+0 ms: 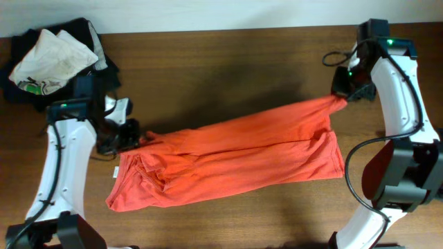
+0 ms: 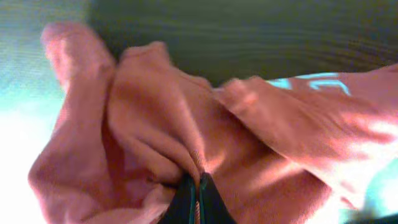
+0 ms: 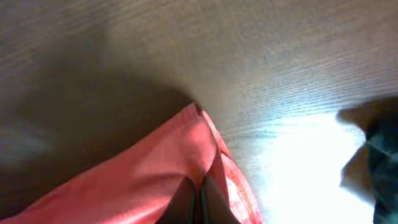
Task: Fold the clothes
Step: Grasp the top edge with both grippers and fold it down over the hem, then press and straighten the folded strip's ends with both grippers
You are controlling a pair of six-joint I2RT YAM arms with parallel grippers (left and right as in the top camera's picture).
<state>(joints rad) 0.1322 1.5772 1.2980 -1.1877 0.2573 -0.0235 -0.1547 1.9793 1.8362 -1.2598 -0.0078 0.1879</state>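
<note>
The orange-red T-shirt (image 1: 235,155) lies stretched across the middle of the wooden table, bunched and wrinkled at its left end. My left gripper (image 1: 131,136) is shut on the shirt's left edge; in the left wrist view the dark fingers (image 2: 184,202) pinch a fold of orange cloth (image 2: 155,124), with white print (image 2: 311,81) showing at the right. My right gripper (image 1: 340,99) is shut on the shirt's upper right corner, pulled taut toward it. In the right wrist view the fingers (image 3: 211,202) clamp the cloth (image 3: 155,180) and the corner tip (image 3: 196,109) sticks out past them.
A pile of dark and cream-coloured clothes (image 1: 52,59) sits at the table's back left corner. Each arm's base stands near the front edge, left (image 1: 62,235) and right (image 1: 408,180). A black cable (image 1: 360,166) loops beside the right arm.
</note>
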